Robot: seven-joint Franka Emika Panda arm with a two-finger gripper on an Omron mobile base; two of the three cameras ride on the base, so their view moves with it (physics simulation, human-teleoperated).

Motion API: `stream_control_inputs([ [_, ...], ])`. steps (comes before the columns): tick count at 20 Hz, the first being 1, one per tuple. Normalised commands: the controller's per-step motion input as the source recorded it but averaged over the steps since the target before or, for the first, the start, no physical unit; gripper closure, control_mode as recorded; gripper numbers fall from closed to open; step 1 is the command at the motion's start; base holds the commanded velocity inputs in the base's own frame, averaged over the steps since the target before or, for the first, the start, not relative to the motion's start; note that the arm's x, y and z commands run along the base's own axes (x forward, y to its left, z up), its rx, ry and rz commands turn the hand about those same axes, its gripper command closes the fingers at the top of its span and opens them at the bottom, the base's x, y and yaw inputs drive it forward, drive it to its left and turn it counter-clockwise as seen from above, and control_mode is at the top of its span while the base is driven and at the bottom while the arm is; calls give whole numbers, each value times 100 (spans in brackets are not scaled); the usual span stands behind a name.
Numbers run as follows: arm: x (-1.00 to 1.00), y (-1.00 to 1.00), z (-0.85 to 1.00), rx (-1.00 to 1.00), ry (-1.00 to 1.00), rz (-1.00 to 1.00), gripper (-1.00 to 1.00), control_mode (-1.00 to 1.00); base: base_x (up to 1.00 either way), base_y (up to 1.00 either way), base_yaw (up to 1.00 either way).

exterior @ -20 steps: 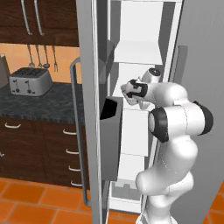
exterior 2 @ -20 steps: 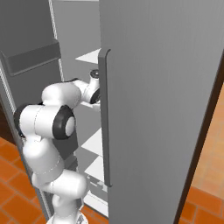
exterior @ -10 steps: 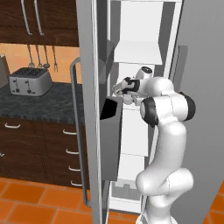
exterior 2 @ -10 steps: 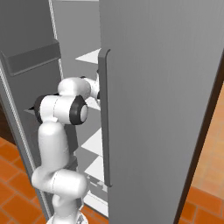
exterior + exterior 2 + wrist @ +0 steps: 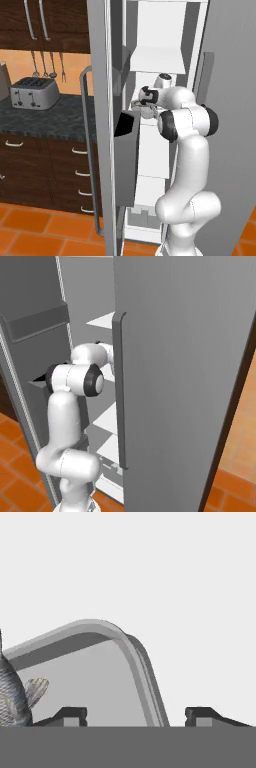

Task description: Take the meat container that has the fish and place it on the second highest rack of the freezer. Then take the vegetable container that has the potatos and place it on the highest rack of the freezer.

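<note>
Dark two-finger gripper (image 5: 134, 716) spread apart at frame bottom, straddling the rounded grey container rim (image 5: 131, 649), not clamping it. Scaly grey fish (image 5: 11, 696) lower left inside.

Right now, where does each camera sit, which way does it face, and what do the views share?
Left base view: behind the arm to its left, facing the open freezer; the arm rises at lower right, gripper at a shelf.
Right base view: behind to the right, facing the freezer's door; the arm rises at lower left.
Hand view: on the hand, looking along the open fingertips at the container holding the fish.
Both base views share the freezer and arm.
</note>
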Motion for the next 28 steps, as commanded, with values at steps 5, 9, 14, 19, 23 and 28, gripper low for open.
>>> stream_control_inputs([
  [5,-23,3,-89,-15,-17,0,-100,-100,0,0,0],
  [9,-95,0,2,0,-23,4,-100,-100,0,0,0],
  [14,-100,0,36,0,-20,6,-100,-100,0,0,0],
  [19,-100,0,72,0,-6,7,-100,-100,0,0,0],
  [23,-100,0,75,0,18,1,-100,-100,0,0,0],
  [28,-100,0,43,0,24,0,-100,-100,0,0,0],
])
